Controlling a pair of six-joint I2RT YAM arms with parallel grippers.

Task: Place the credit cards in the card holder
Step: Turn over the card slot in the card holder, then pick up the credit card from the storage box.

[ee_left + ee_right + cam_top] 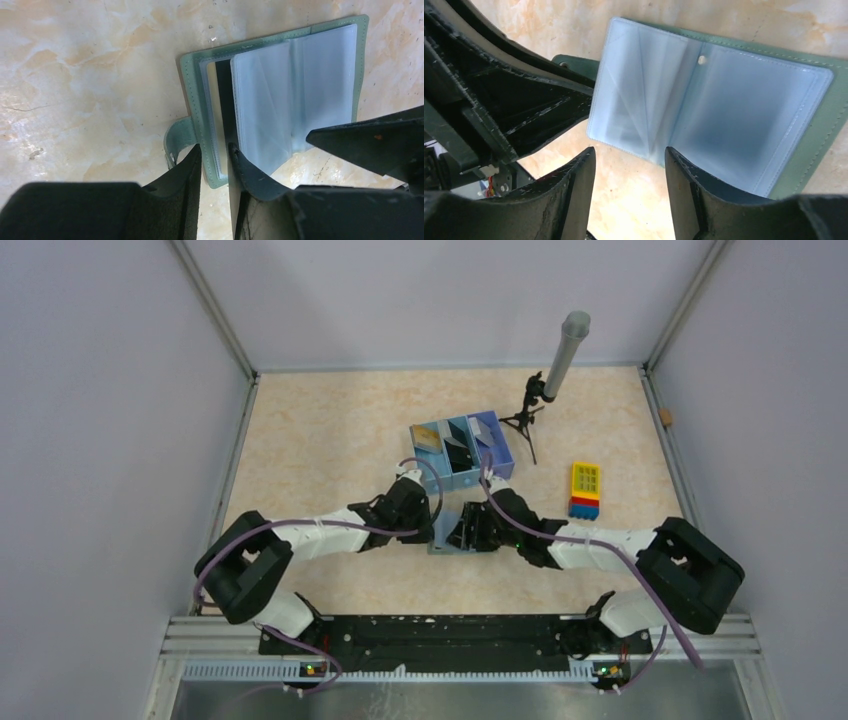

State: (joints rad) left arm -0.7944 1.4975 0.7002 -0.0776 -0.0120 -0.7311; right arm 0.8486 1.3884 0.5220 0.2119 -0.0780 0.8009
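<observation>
One card holder lies spread open on the table between the two arms, clear sleeves up. The left gripper is partly open at the near edge of its strap-side cover; the right gripper hangs unclenched at the sleeves' edge, nothing between its fingers. One blue tray behind, three compartments, what looks like one card in each: tan, dark, grey.

a robot test lab: two robot arms bolted to a metal rail at the bottom, a marble-look table boxed in by plain grey walls, a small tripod upper centre.
</observation>
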